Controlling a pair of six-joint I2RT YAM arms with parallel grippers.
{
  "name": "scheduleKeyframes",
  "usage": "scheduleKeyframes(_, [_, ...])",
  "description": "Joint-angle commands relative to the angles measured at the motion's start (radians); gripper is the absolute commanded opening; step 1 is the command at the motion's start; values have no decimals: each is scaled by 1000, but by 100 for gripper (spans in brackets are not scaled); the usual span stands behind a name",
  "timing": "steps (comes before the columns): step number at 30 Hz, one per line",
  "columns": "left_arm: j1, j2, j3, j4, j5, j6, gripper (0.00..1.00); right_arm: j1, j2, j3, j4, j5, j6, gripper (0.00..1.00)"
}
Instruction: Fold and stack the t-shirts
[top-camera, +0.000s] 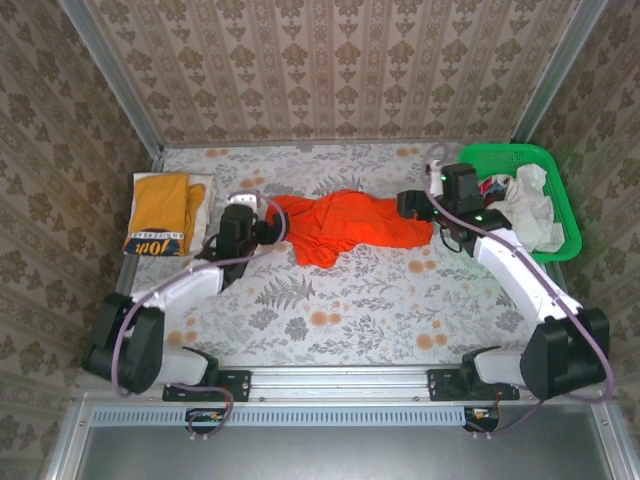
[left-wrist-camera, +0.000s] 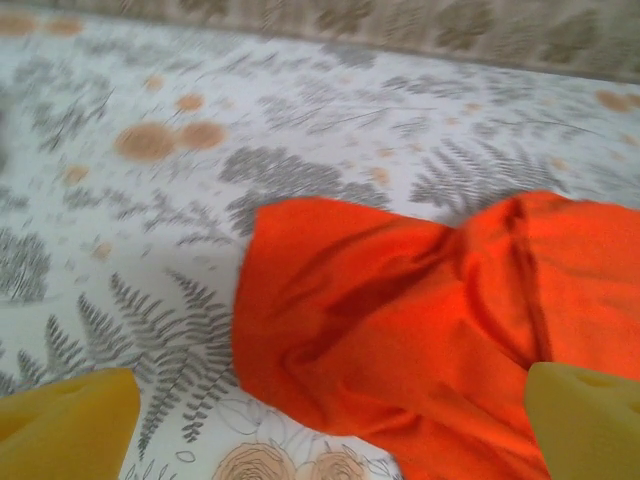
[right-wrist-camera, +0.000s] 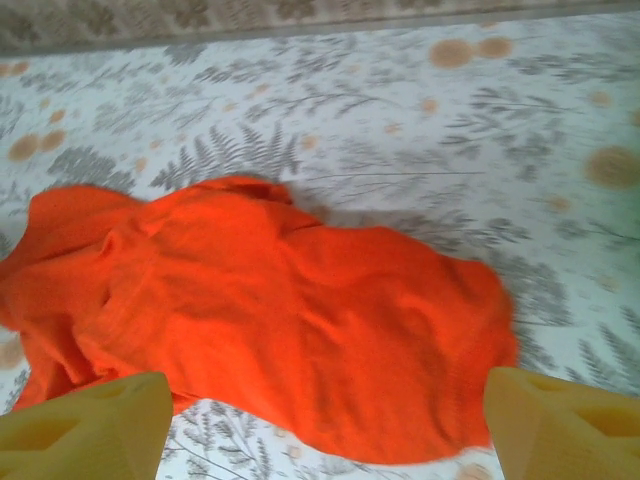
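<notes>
Plainly, the table (top-camera: 330, 300) carries an orange tee (top-camera: 350, 225) crumpled at its middle, between the two arms. A basket (top-camera: 565, 215) at the right holds white tees (top-camera: 525, 205); a yellow tee (top-camera: 160, 212) lies folded at the far left. The left gripper (left-wrist-camera: 325, 425) and right gripper (right-wrist-camera: 325, 425) both gape, empty, one at each end of the orange tee. It looks light, limp and prone to bunching; I would pinch hem corners or shoulders, not the heap's middle.

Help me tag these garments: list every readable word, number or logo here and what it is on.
"Jo...": yellow script on the navy band of the mustard-yellow t-shirt; remaining letters blurred.
Smaller line above it: too small to read.
On the orange t-shirt and green basket: no text.
</notes>
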Motion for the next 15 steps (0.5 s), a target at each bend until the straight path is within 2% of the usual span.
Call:
scheduleKeyframes(1, [39, 91, 108, -218, -74, -197, 100, 105, 120, 17, 68, 58, -40, 82])
scheduleKeyframes(5, [73, 212, 212, -295, -38, -273, 97, 228, 292, 116, 83, 102, -52, 79])
scheduleKeyframes(9, [78, 318, 294, -335, 15, -333, 91, 319, 466, 256, 54, 136, -66, 71])
scheduleKeyframes(15, [78, 409, 358, -359, 49, -390, 84, 397, 672, 432, -18, 205, -111, 67])
